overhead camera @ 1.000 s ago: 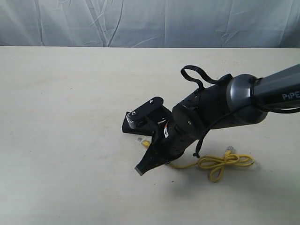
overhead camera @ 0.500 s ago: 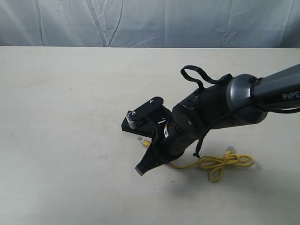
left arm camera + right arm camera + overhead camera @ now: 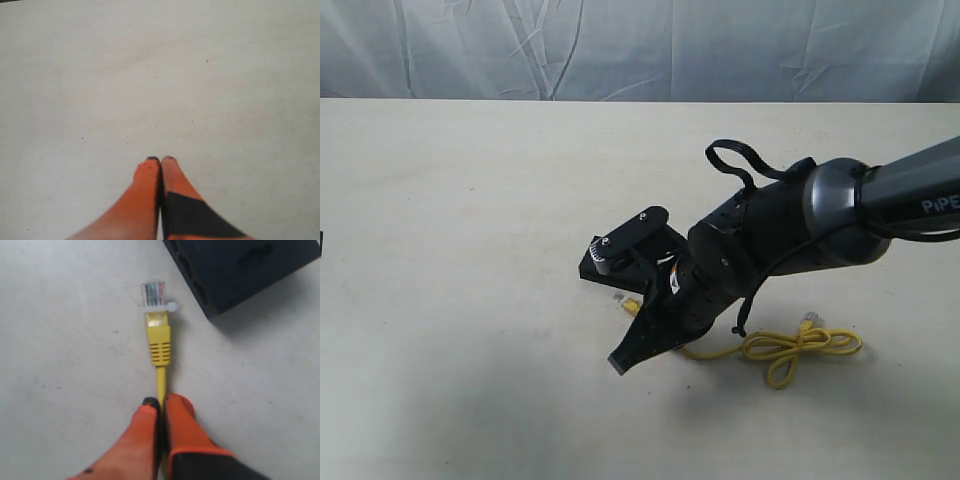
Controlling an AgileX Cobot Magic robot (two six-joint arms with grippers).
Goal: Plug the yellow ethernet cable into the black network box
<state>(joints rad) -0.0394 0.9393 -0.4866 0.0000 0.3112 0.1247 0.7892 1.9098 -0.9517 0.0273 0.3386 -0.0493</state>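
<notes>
We noted a pale, speckled worktop and a creased grey sheet along the frame's top. The right hand pinched the yellow ethernet cable; the left hand was clenched.

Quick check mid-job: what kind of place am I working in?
Probably a lab test bench: a bare pale table, a wrinkled grey cloth backdrop, and the yellow ethernet cable and black network box laid out as props.

Glossy black-and-grey right arm with white "PiPE" lettering and a looping black cable. Left end effector and right end effector: orange fingers, black patches.
</notes>
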